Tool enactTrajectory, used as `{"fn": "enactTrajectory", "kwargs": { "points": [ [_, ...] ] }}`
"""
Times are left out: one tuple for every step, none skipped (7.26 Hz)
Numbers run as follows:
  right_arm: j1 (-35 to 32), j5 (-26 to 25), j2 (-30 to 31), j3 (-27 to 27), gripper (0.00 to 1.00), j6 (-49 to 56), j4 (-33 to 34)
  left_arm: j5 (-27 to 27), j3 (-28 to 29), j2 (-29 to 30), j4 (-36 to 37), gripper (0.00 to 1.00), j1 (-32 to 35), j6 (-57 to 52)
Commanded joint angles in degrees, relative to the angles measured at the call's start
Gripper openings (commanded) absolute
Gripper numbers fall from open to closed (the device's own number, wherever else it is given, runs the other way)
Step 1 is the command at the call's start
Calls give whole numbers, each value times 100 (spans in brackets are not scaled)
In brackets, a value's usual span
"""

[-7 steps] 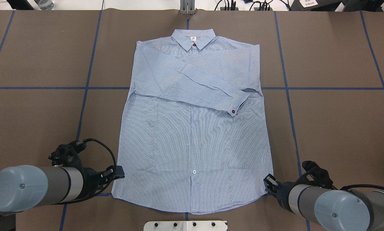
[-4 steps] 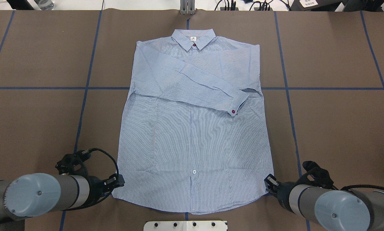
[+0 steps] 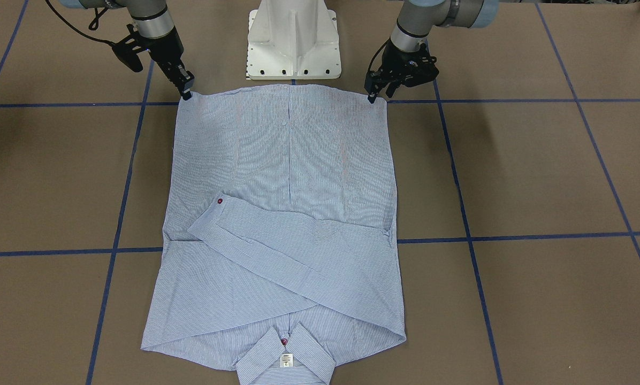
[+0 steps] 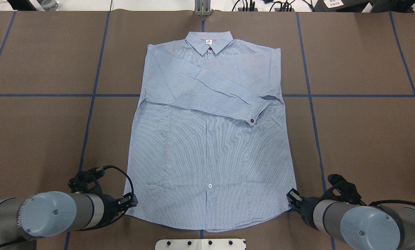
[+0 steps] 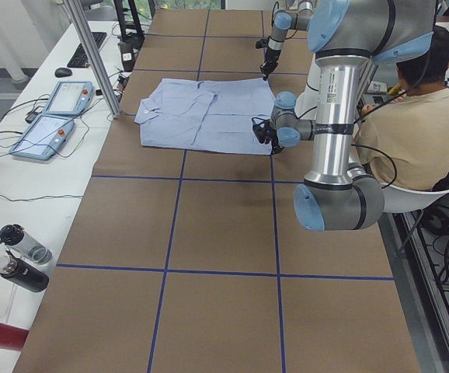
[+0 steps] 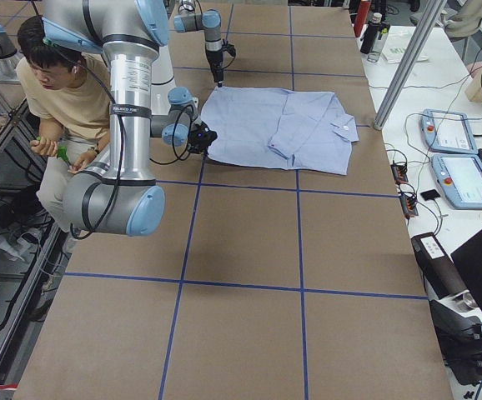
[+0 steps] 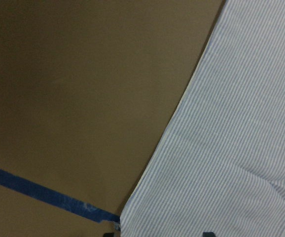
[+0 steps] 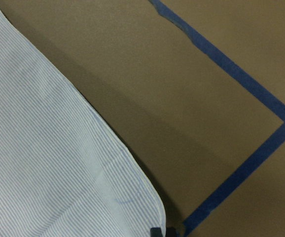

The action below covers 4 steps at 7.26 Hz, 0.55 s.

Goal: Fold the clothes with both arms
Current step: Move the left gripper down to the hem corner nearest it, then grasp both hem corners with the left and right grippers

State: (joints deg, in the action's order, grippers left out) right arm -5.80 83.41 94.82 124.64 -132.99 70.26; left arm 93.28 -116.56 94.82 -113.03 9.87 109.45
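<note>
Striped shirt [image 4: 207,139] lies flat on the brown worktop [image 4: 367,139], mid-width, with the hem toward the robot-side edge and the collar [image 4: 209,41] toward the far edge. Both sleeves are folded in across the chest. The top one ends in a cuff [image 4: 254,116] with a dark red button.

Left gripper [image 4: 133,200] is at the hem's left corner, right gripper [image 4: 291,196] at the hem's right corner, both low at the cloth edge.

- **Overhead:** the arms hide most of each pincer, so the gap is not readable.
- **Front-facing:** both tips are down at the corners, either side of the white base [image 3: 293,43]. The neck label [image 3: 285,361] is visible here.
- **Left wrist view:** two dark fingertips [image 7: 209,233] sit at the bottom edge, set apart, with the hem corner flat between them. The pincer is parted, nothing clamped.
- **Right wrist view:** only a dark sliver of pincer shows, just past the rounded hem corner beside blue tape [image 8: 241,79]. Can't tell how wide it is or whether it has cloth.
- **Side views only:** a seated person [image 5: 422,132] is behind the robot. Two pendants [image 5: 57,116] and bottles [image 5: 22,252] are on the white bench [image 5: 7,183] along the far edge.
</note>
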Motion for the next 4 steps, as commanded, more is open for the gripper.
{"fn": "enactTrajectory", "kwargs": {
  "points": [
    [0, 0, 2, -1, 0, 2, -3, -3, 133, 10, 0, 60, -3, -11],
    [-9, 0, 10, -1, 0, 2, 5, -3, 134, 10, 0, 56, -3, -20],
    [-9, 0, 2, -1, 0, 2, 5, 6, 134, 10, 0, 42, -3, -11],
    [-9, 0, 10, -1, 0, 2, 5, -3, 125, 1, 0, 17, -3, -11]
  ]
}}
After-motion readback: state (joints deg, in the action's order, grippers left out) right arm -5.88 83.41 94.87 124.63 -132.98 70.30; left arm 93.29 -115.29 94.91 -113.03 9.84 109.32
